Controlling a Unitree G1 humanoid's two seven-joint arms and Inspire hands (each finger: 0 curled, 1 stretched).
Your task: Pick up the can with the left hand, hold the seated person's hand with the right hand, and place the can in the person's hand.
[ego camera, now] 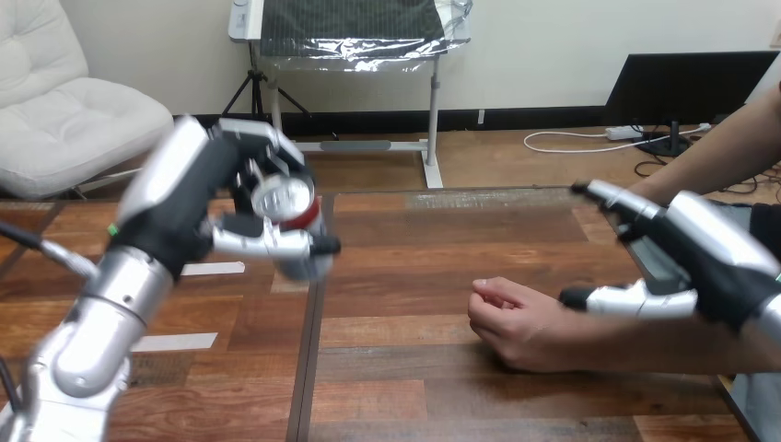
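**Brown plank worktop, can held aloft at the left**

The wooden worktop point(414, 276), made of brown planks, stretches across the view. At its left the robot's silver left arm rises from the bottom corner, and its left hand point(198, 198) is lifted well clear of the wood. That hand is clamped on a small metal can point(285, 201) with a round silver top and a red side. The can is tipped so that its top faces the camera. The fingers point(267, 138) curl over it from above and the thumb point(276, 244) presses in below.

Right of the middle, well apart from the can, the person's hand point(511, 318) rests on the worktop, loosely curled. Its forearm point(645, 341) runs off toward the right edge. Above that forearm hangs the robot's right hand point(686, 249), spread wide with straight fingers pointing left. Its thumb lies just above the person's wrist, and contact cannot be made out.
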